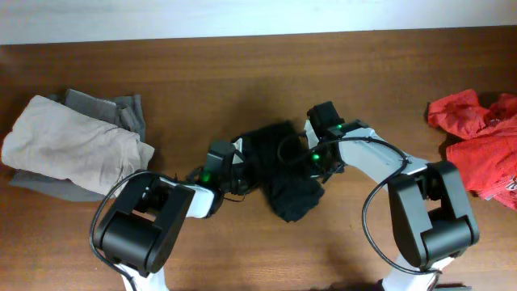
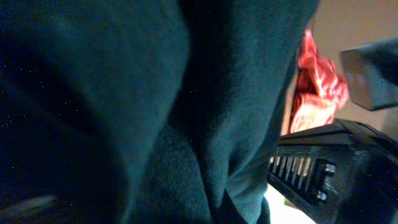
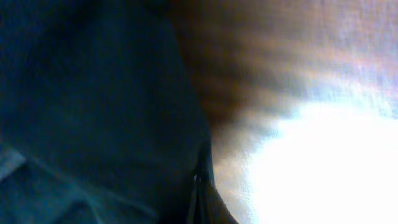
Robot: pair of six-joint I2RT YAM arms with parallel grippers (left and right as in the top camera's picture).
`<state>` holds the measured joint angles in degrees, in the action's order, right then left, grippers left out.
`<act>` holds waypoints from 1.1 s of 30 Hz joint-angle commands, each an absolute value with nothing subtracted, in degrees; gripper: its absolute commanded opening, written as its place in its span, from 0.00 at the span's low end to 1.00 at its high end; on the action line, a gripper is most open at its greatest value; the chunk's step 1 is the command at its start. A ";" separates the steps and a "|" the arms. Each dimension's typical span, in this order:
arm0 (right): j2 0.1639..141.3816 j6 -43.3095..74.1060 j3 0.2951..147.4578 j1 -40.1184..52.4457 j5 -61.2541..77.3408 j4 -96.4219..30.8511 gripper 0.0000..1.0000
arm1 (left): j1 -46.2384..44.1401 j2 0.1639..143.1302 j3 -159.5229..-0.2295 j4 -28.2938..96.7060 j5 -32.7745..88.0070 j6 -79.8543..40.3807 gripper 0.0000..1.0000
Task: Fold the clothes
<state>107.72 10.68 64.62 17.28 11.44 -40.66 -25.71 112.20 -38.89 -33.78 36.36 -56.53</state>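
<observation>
Across the room, the brown wooden table (image 1: 242, 65) is taking up nearly everything I am seeing from above. Two black-and-white arms are reaching in from the near edge: the left arm (image 1: 145, 218) is angling toward the middle, and the right arm (image 1: 428, 214) is bending back in from the other side.

At the left end, a beige garment (image 1: 73, 141) is lying in a soft heap on top of a gray garment (image 1: 121, 109), which is poking out behind and beneath it. At the far right, a red garment (image 1: 485, 141) is sitting crumpled by the table's edge, well apart from the rest.

Between the two arms, near the table's middle, a dark garment (image 1: 283, 174) is lying bunched and unfolded. The left gripper (image 1: 241, 171) is pressing into its left side and the right gripper (image 1: 300, 158) is nosing into its upper right side.

From the left wrist, dark knit cloth (image 2: 124, 93) is filling the view, with the red garment (image 2: 317, 81) and a black housing (image 2: 336, 168) peeking past its right edge. From the right wrist, blurred dark cloth (image 3: 93, 93) is covering the left half, beside bare wood (image 3: 280, 50) and glare. I cannot tell how wide the left pincer is standing or whether it is gripping the fabric, but the right pincer is shut.
</observation>
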 commanded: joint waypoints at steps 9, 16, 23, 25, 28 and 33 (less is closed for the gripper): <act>89.49 9.23 65.32 11.16 9.58 -48.60 0.04 | -19.51 102.52 -39.81 -33.41 41.19 -42.52 0.01; 86.11 9.28 65.32 11.18 9.67 -50.63 0.04 | -13.69 93.76 -40.18 -33.43 41.21 -42.11 0.01; 86.17 9.47 65.32 11.18 9.72 -52.25 0.04 | -0.75 84.64 -42.57 -33.39 45.39 -42.11 0.00; 86.17 9.47 65.32 11.18 9.69 -52.51 0.04 | 4.32 82.76 -43.99 -33.39 48.05 -42.11 0.01; 86.17 9.47 65.32 11.22 9.69 -52.58 0.04 | 11.64 81.01 -46.22 -33.36 52.23 -42.11 0.01; 86.17 9.47 65.32 11.22 9.67 -52.75 0.04 | 26.44 80.25 -49.93 -28.53 60.80 -40.49 0.01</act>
